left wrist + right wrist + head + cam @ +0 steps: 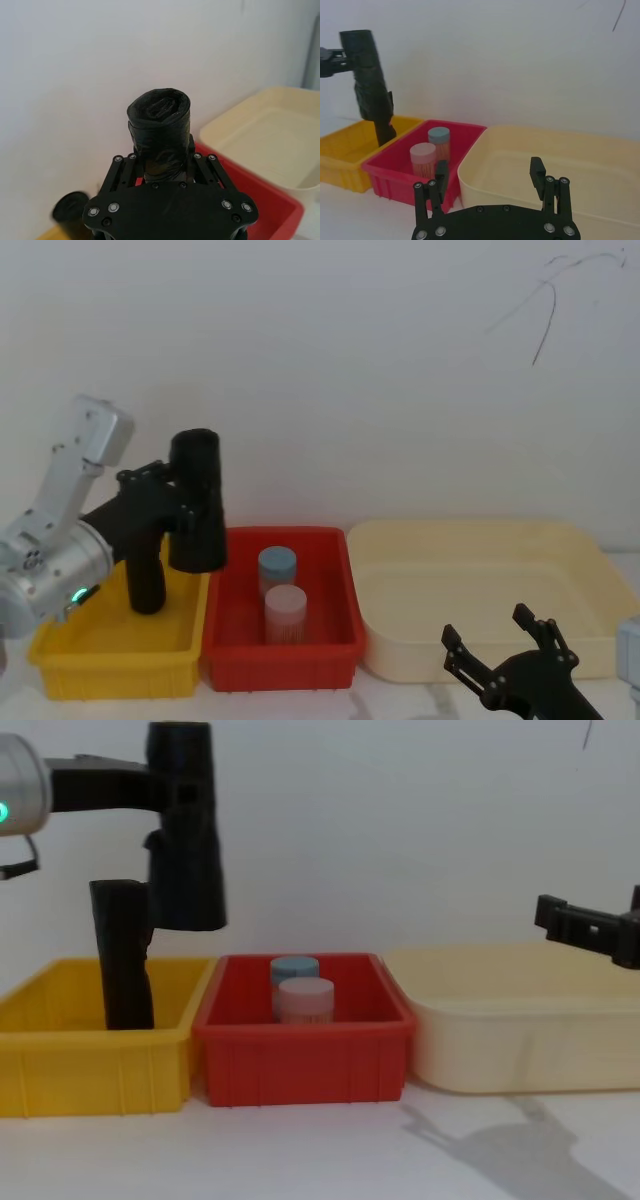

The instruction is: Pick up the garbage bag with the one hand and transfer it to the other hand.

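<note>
Risk: my left fingers (110, 782) clamp garbage bag (185, 850) near its top; right fingers (536, 172) spread; it could pivot at handoff.

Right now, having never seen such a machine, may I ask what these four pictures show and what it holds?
This is a robot with two arms, each ending in a two-finger claw. One picture looks down from its head, one across from its chest, one from each wrist. On the table stand a yellow bin holding a slim black roll, a red bin holding two capped jars, and a cream tray. The left claw grips the garbage bag, a thick black roll, in the air. The right claw hangs open near the tray.
</note>
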